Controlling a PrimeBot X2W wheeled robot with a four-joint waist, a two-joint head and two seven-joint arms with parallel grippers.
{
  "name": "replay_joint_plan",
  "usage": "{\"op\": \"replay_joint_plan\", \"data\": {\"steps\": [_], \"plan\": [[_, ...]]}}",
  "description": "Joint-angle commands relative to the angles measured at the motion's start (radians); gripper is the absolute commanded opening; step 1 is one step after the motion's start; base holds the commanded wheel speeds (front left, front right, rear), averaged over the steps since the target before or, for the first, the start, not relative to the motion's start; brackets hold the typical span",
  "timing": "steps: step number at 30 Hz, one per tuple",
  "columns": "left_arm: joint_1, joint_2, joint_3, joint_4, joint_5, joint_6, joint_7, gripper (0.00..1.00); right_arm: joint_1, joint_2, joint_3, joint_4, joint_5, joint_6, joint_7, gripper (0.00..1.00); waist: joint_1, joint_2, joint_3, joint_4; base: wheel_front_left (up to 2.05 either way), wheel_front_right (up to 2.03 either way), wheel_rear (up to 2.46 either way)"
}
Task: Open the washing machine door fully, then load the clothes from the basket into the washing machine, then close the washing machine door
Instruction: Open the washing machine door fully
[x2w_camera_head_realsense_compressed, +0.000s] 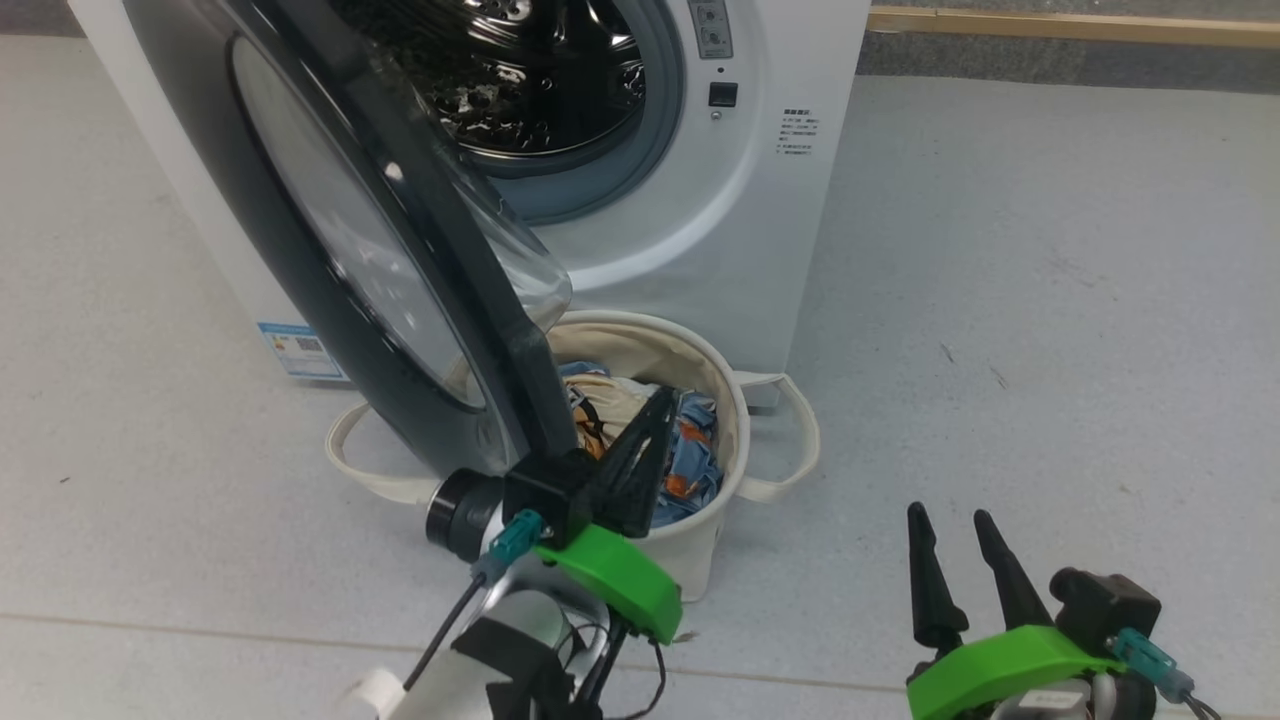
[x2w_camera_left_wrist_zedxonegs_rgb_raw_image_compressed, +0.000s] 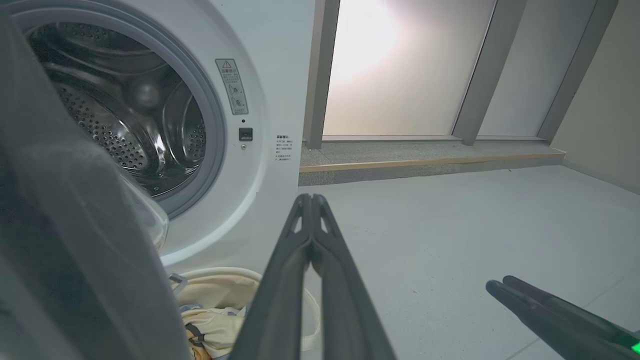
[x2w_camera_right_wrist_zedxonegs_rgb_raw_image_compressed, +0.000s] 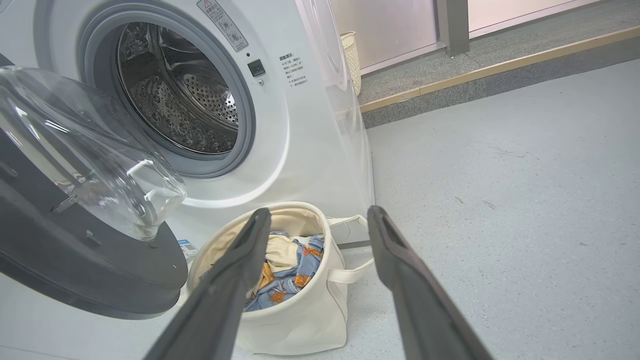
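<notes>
**Desk:** Status of the door?

**Operator:** I see the washing machine door (x2w_camera_head_realsense_compressed: 330, 250) swung out to the left of the washing machine (x2w_camera_head_realsense_compressed: 780, 230). Its glass bowl faces the steel drum (x2w_camera_head_realsense_compressed: 540, 80), which stands exposed. From the head camera the door's black rim crosses in front of the left side of the basket (x2w_camera_head_realsense_compressed: 700, 550). I cannot tell whether it touches the basket.

**Desk:** Location of the load?

**Operator:** The basket sits on the grey floor (x2w_camera_head_realsense_compressed: 1050, 300) just in front of the washer, below the drum mouth. The clothes (x2w_camera_head_realsense_compressed: 695, 455) lie inside it, blue fabric with orange patches and a cream piece beside that. I see nothing in the drum.

**Desk:** Left claw?

**Operator:** The left gripper (x2w_camera_head_realsense_compressed: 660, 398) is clenched, its two fingers pressed flat together with nothing between them. It hangs over the near rim of the basket, tips pointing across the clothes. I cannot confirm contact with the fabric.

**Desk:** Right claw?

**Operator:** The right gripper (x2w_camera_head_realsense_compressed: 948, 515) is released, fingers spread and empty. It sits low at the near right, well apart from the basket.
</notes>
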Motion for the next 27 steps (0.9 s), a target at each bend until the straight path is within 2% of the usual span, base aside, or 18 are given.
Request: {"op": "replay_joint_plan", "data": {"steps": [1,8,13,20,27], "plan": [[-0.045,0.004,0.025,-0.014,-0.011,0.014,-0.006,0.0,-0.042,-0.001,0.027,-0.024,0.006,0.001,-0.012,1.0,0.0,0.0,0.0,-0.003,0.0,0.0,0.0],[-0.097,0.004,0.018,0.08,-0.047,0.112,-0.006,0.0,-0.046,-0.001,0.047,-0.01,0.025,0.001,-0.012,1.0,0.0,0.0,-0.002,-0.006,0.0,0.0,0.0],[-0.115,0.004,0.019,0.129,-0.079,0.14,-0.006,0.0,-0.046,-0.001,0.068,0.0,0.035,0.001,-0.012,1.0,0.0,0.0,-0.001,0.008,0.0,0.0,0.0],[-0.118,0.004,0.043,0.169,-0.087,0.149,-0.006,0.0,-0.041,-0.001,0.076,0.014,0.014,0.001,-0.012,1.0,0.0,0.0,0.0,0.043,0.0,0.0,0.0],[-0.098,0.004,0.085,0.16,-0.063,0.131,-0.006,0.0,-0.043,-0.001,0.05,0.025,0.015,0.001,-0.012,1.0,0.0,0.0,0.009,0.097,0.0,0.0,0.0]]}}
